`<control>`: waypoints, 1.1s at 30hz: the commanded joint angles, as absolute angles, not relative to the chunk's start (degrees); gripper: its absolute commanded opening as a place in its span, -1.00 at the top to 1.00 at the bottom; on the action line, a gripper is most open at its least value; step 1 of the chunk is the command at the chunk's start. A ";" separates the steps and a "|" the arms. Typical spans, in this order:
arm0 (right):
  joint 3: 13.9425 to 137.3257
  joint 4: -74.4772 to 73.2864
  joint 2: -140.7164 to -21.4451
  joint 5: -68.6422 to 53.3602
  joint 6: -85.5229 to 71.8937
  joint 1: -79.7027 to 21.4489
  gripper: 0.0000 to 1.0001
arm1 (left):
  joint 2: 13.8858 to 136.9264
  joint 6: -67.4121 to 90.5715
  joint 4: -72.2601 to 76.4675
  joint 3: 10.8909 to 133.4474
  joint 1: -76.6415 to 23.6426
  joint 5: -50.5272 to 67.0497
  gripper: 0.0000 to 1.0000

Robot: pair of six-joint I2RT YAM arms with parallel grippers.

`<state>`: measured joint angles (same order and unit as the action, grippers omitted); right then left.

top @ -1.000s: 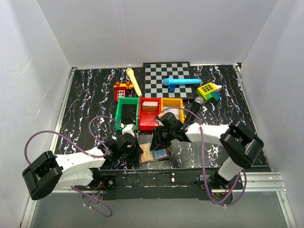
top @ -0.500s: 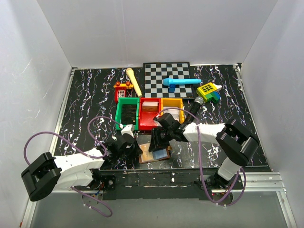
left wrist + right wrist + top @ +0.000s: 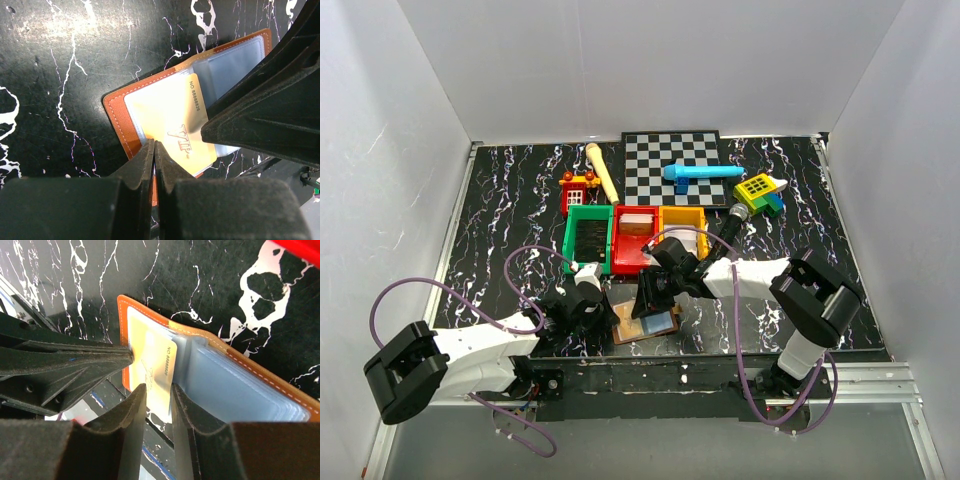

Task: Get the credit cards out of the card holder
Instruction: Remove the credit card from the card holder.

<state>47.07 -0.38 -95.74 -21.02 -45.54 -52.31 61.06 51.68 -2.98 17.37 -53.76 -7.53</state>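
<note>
The card holder (image 3: 645, 322) lies open on the surface (image 3: 500, 200) at about 6 o'clock, close to the near edge. The red bin (image 3: 620, 240) is just beside it at 12 o'clock. In the left wrist view its brown border and pale inner pockets are clear. A gold card (image 3: 170, 115) sticks out of one pocket at a slant, already partly free.

The left hand (image 3: 154, 145) comes in from 9 o'clock with its fingers pressed together. The tips rest on the holder's brown edge and seem to pin it down. The right hand (image 3: 157, 390) reaches from 2 o'clock, and its fingers stand apart with one over the gold card's face and the other at its inner edge. I cannot tell if they already press on it.

Several things could go wrong from here, in my judgement:
- If the right hand pulls before it has a firm hold, the smooth card may slip out and stay in the pocket.
- If the pull goes upward and not along the pocket, the light holder may lift or slide, because the left hand pins only a thin edge.
- The two hands work very near each other, so a small sideways move could make them collide.
- The near edge of the surface is also close, so a dragged holder could go over it.
</note>
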 commanded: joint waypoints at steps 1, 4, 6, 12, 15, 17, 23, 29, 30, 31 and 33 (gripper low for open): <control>46.94 3.69 -95.80 -22.50 -46.84 -52.65 0.34 | 61.61 51.94 -3.16 16.61 -53.88 -8.35 1.00; 46.67 4.48 -95.89 -22.94 -47.11 -52.65 0.34 | 61.70 51.94 -3.08 16.61 -53.88 -8.26 1.00; 46.41 5.18 -95.89 -23.29 -47.28 -52.65 0.34 | 61.96 51.94 -2.90 16.61 -53.88 -8.26 1.00; 45.71 6.76 -96.59 -24.43 -47.81 -52.65 0.34 | 63.10 52.12 -2.81 16.52 -53.88 -8.09 1.00; 45.09 7.91 -96.77 -24.87 -48.25 -52.73 0.34 | 63.63 52.12 -2.46 16.44 -53.88 -7.91 1.00; 44.74 8.78 -96.94 -25.66 -48.60 -52.65 0.34 | 63.98 52.12 -2.29 16.43 -53.88 -7.82 1.00; 42.89 13.09 -96.68 -26.72 -50.36 -52.65 0.27 | 64.07 52.21 -2.29 16.08 -53.88 -7.82 1.00; 42.19 14.15 -96.77 -26.54 -51.33 -52.65 0.26 | 62.76 52.29 -3.34 15.91 -53.88 -8.44 1.00; 42.19 14.06 -96.68 -26.46 -51.33 -52.56 0.26 | 62.06 52.29 -3.60 15.82 -53.88 -8.70 1.00; 42.27 13.80 -96.68 -26.28 -51.33 -52.56 0.26 | 61.27 52.29 -3.95 15.82 -53.88 -8.88 1.00; 42.45 13.27 -96.68 -26.10 -51.24 -52.56 0.26 | 59.86 52.29 -4.65 15.65 -53.88 -9.31 1.00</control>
<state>42.28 10.74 -96.12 -24.62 -49.60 -52.23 62.00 52.49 -0.34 17.19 -53.76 -7.81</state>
